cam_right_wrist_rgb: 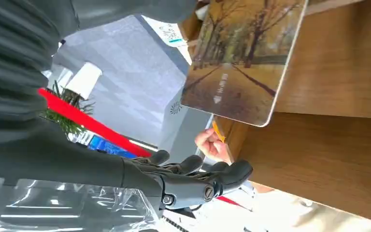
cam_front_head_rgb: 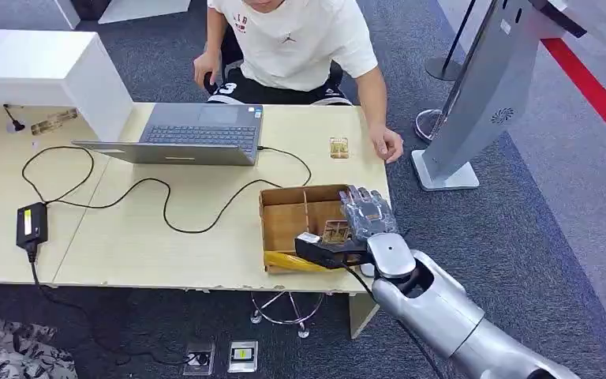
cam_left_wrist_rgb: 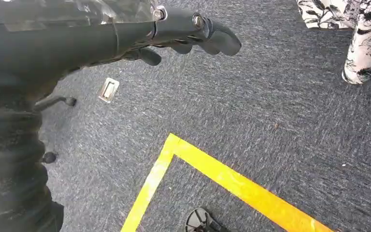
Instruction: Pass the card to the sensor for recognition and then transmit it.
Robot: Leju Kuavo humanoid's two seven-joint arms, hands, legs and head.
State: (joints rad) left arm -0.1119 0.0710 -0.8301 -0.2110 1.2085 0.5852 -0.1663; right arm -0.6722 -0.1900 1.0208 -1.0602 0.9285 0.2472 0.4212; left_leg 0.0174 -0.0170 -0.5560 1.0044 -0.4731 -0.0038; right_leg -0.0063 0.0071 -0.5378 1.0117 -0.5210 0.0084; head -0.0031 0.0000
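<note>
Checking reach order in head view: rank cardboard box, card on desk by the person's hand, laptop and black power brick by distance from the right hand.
1. Cardboard box: right under the right hand.
2. Card on desk: beyond the box, near the person's hand.
3. Laptop: farther back and left.
4. Black power brick: far left of the desk.

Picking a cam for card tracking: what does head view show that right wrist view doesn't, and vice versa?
Head view alone: the open grey laptop, black power brick, and a second card on the pale wooden table. Right wrist alone: the autumn tree print on the card, close up. Both: the right hand, brown cardboard box, the person's hand, grey kiosk.
</note>
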